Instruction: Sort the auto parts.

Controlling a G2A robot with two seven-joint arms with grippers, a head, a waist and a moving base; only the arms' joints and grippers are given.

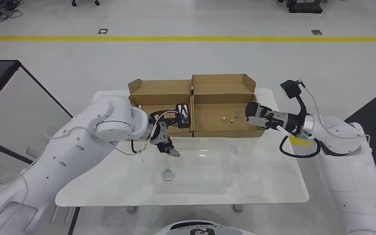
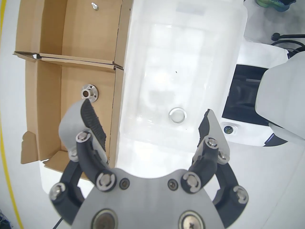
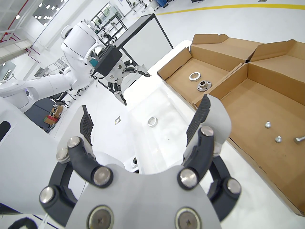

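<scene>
A silver ring [image 1: 168, 174] lies in a clear plastic tray [image 1: 202, 154] at the table's front middle. My left gripper [image 2: 146, 108] hangs open and empty above the tray's left end, near the ring [image 2: 178, 115]. In the top view the left gripper [image 1: 167, 146] sits just in front of the left cardboard box [image 1: 154, 94]. That box holds a flanged bushing [image 3: 203, 85] and a second ring [image 3: 195, 76]. The right cardboard box [image 1: 226, 97] holds three small bolts [image 1: 229, 117]. My right gripper [image 1: 252, 113] is open and empty over the right box's right end.
The two boxes stand side by side at the back of the white table [image 1: 282, 188], touching the tray's far edge. A black-framed stand [image 1: 23, 100] is off the table's left side.
</scene>
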